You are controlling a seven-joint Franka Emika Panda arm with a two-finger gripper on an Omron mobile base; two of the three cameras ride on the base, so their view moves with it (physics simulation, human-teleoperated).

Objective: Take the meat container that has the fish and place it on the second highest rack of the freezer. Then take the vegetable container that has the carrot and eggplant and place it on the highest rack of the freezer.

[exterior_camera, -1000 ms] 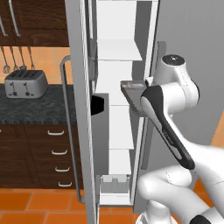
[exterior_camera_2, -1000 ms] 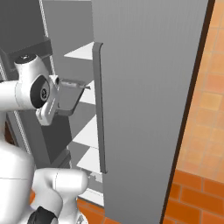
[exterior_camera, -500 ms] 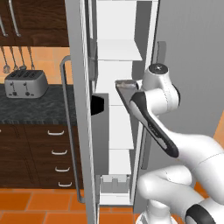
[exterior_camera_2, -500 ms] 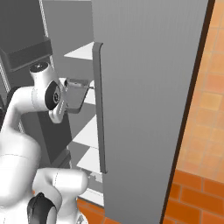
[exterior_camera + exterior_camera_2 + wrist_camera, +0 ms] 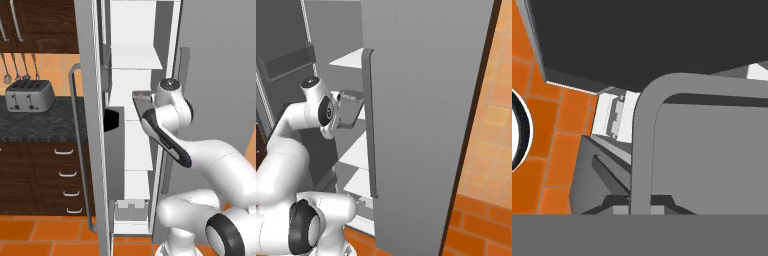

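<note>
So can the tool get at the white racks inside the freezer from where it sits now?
Probably yes. The tool sits at the open gap between the two doors, level with the white racks, and nothing visibly blocks that opening. The right door's handle stands close beside it.

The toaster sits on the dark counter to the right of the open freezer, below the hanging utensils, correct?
Not quite: the toaster sits to the left of the open freezer, not the right, as the left base view shows. It is on the dark counter, below the hanging utensils.
</note>
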